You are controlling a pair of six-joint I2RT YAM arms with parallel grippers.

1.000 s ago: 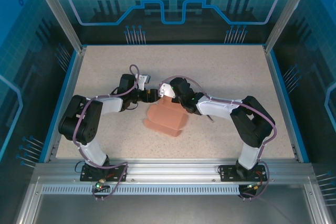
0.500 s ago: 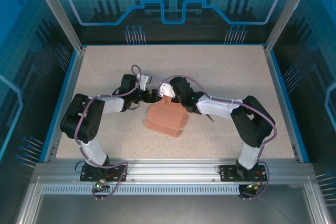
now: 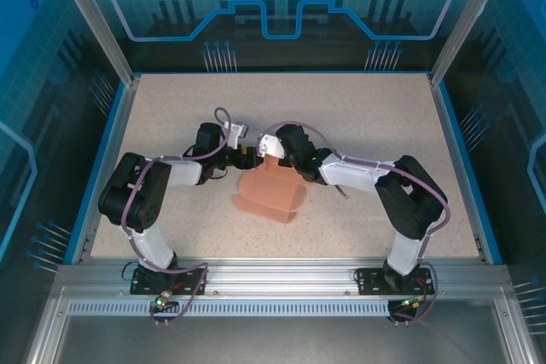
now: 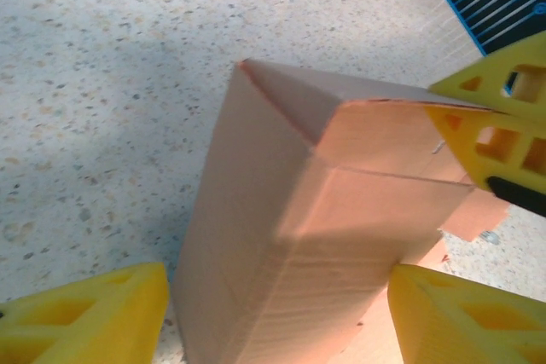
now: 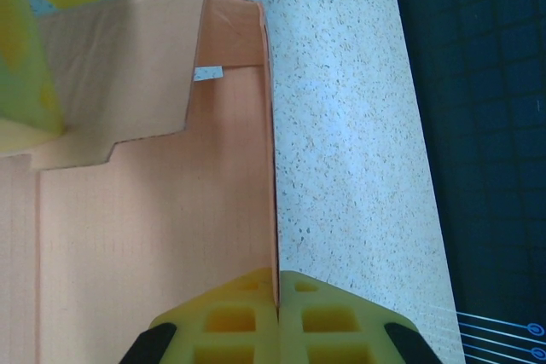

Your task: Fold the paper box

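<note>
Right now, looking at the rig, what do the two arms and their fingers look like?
The left arm and right arm both have chunky black joint housings joined by white links, with a purple cable looping along each. The left fingers and right fingers are bright yellow blocks with open cut-out cells; the right pair has black patches at the outer edges.

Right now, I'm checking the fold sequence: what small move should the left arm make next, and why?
Probably close the left gripper on the paper box: its jaws stand apart on either side of the box's body, while the right gripper is shut on one wall's edge, steadying it.
</note>
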